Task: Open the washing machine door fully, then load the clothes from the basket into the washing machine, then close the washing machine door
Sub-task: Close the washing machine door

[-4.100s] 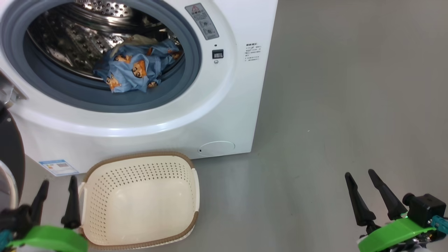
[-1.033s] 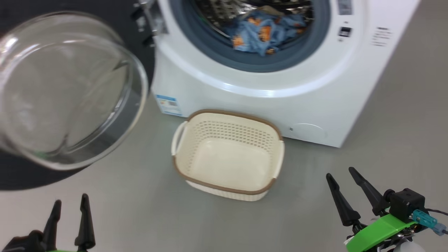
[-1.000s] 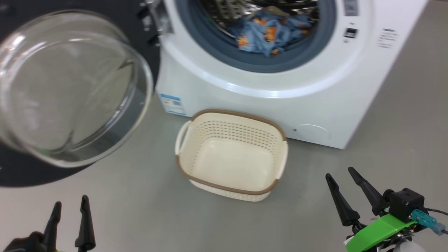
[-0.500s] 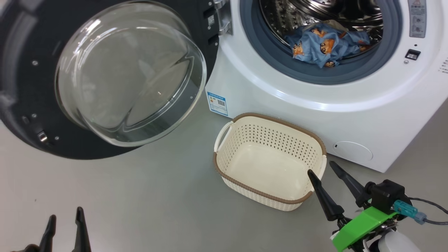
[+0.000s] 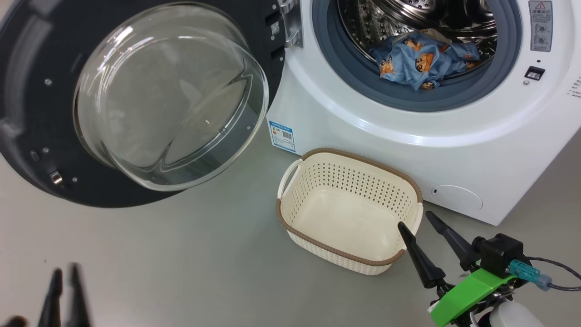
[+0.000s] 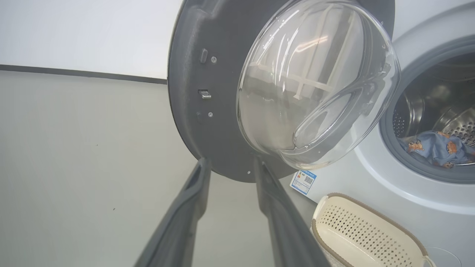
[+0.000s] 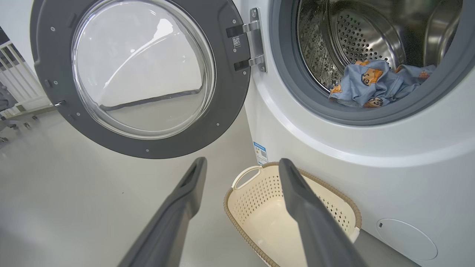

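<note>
In the head view the washing machine door (image 5: 27,91) stands swung wide open to the left, its clear glass bowl (image 5: 168,95) bulging toward the camera. The washing machine (image 5: 363,136) is at the right, and the clothes (image 5: 422,59), blue with orange prints, lie in a heap at the front of the steel drum (image 5: 408,13). The basket (image 5: 317,247) sits on the grey floor (image 5: 181,254) just in front of the machine, with nothing in it. The right gripper (image 5: 415,220) is at the basket's near right corner, fingers spread wide and holding nothing. The left gripper (image 5: 65,290) is a blur at the lower left, with a narrow gap between its fingers.

In the left wrist view the left fingers (image 6: 185,215) point at the lower edge of the door, apart from it, with a plain gap and nothing between them. A blue label (image 6: 303,181) shows on the machine front above the basket.

In the right wrist view the right fingers (image 7: 174,215) stand wide apart over the floor and the basket. The door hangs from its hinge (image 7: 256,40) beside the opening.
</note>
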Robot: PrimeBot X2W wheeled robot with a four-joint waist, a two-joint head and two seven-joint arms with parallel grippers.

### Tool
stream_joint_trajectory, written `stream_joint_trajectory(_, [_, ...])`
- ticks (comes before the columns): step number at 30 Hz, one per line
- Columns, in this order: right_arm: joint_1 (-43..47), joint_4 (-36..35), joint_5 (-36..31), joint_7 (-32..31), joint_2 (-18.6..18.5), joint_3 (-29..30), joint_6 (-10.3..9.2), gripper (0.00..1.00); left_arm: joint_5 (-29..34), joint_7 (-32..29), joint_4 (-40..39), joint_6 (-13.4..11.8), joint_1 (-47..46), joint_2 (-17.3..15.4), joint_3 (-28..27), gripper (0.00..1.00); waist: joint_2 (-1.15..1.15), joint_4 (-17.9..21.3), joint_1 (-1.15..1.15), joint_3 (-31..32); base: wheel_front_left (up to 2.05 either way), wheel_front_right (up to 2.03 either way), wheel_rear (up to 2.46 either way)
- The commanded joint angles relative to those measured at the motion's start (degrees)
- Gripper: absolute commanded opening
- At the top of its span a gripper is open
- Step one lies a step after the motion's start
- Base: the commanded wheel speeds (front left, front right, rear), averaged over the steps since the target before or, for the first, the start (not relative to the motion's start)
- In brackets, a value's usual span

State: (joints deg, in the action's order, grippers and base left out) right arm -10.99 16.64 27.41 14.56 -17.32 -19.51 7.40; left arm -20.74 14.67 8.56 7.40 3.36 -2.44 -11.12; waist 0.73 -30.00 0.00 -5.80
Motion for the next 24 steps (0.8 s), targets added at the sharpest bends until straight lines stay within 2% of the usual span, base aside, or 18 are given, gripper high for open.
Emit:
stream_joint_trajectory(1, [-0.27,-1.53,0.37,0.44,0.08,-0.55,0.09,1.0,-1.31,0.33,-2.58,0.09,-2.79,-1.81,-3.03,0.0,0.0,0.05,0.0,-0.17,0.0,0.0,0.0])
stream_joint_trajectory(6, [1.91,-2.45,-0.22,0.44,0.74,2.14,0.09,1.0,-6.5,0.33,-5.41,0.09,-8.22,-6.68,-5.71,0.0,0.0,0.25,0.0,-0.84,0.0,0.0,0.0])
stream_joint_trajectory(12, [3.08,-3.89,-1.34,0.44,1.24,4.14,0.09,1.0,-16.9,0.33,-3.61,0.09,-17.48,-16.86,-8.59,0.0,0.0,2.62,0.0,-3.18,0.0,0.0,0.0])
stream_joint_trajectory(18, [2.28,-4.88,-2.01,0.44,1.23,5.11,0.09,1.0,-27.43,0.33,4.02,0.09,-27.77,-25.07,-11.49,0.0,0.0,5.35,0.0,-6.43,0.0,0.0,0.0])
stream_joint_trajectory(24, [0.78,-5.36,-2.29,0.44,0.74,5.04,0.09,1.0,-36.63,0.31,14.95,0.09,-36.31,-32.56,-10.6,0.0,0.0,7.84,0.0,-9.25,0.0,0.0,0.0])
